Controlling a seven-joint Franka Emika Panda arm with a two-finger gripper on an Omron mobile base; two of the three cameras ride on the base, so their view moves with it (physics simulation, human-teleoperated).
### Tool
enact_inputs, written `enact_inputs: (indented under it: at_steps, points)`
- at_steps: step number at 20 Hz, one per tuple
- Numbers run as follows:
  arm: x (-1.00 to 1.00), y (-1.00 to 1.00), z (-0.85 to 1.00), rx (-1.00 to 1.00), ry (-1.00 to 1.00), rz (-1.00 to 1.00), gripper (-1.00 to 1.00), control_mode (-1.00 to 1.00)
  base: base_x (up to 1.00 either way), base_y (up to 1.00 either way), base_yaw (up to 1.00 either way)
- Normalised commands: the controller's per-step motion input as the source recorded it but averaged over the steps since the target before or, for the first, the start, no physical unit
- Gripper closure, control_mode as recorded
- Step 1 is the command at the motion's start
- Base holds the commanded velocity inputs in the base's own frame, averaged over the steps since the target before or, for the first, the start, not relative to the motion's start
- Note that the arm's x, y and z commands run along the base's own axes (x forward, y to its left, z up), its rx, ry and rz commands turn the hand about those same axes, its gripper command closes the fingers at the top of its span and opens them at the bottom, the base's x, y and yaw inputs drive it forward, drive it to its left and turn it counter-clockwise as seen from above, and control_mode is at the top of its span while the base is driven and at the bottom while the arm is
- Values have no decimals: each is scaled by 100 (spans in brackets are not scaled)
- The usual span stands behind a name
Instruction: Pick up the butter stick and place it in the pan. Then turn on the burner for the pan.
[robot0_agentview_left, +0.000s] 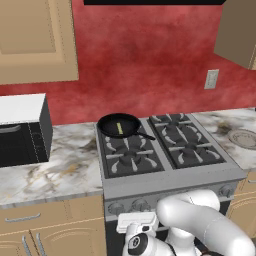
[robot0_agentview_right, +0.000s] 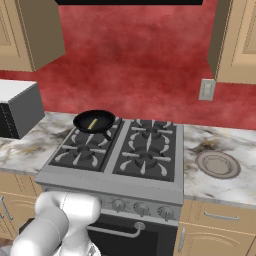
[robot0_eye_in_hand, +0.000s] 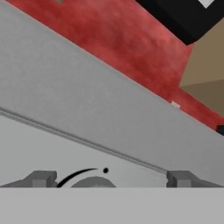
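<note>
Butter stick (robot0_agentview_left: 119, 128) already lying inside the pan (robot0_agentview_left: 107, 123), roughly at the middle of its floor, long axis running front to back. Pan seated on the stove's (robot0_agentview_left: 170, 176) rear-left burner, near the back-left corner of the cooktop, thin handle (robot0_agentview_left: 143, 135) pointing toward the cooktop's centre. Judging from that, placement done; burner step left.

Likely handling of the stick: light, soft, greasy, easily dented or smeared by a hard squeeze. Best taken across the 2 long sides at mid-length, gently. No need to touch it now, by the look of things.

Claw (robot0_eye_in_hand: 109, 179) low in front of the stove's grey front panel, 2 dark fingertips (robot0_eye_in_hand: 41, 178) set wide apart. A round knob (robot0_eye_in_hand: 92, 183) with a curved black mark and a dot sits between the tips at the bottom of the hand view; contact impossible to judge. Which burner that knob governs: cannot tell.

Knob likely stiff and smooth: grip across its sides before twisting. Row of knobs (robot0_agentview_right: 142, 208) along the front panel.
</note>
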Motion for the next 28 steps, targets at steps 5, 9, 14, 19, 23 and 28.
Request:
enact_inputs:
  at_steps: [5,9,14,19,23,28]
  points:
    - [9,-59,0,6,1,10,-100,-100,0,0,0]
    - [12,-63,0,7,2,12,-100,-100,0,0,0]
    - [15,-68,0,7,4,15,-100,-100,0,0,0]
    - [20,-68,0,8,1,14,-100,-100,0,0,0]
    - [19,-67,0,5,0,5,-100,-100,0,0,0]
    - [18,-59,0,5,0,0,-100,-100,0,0,0]
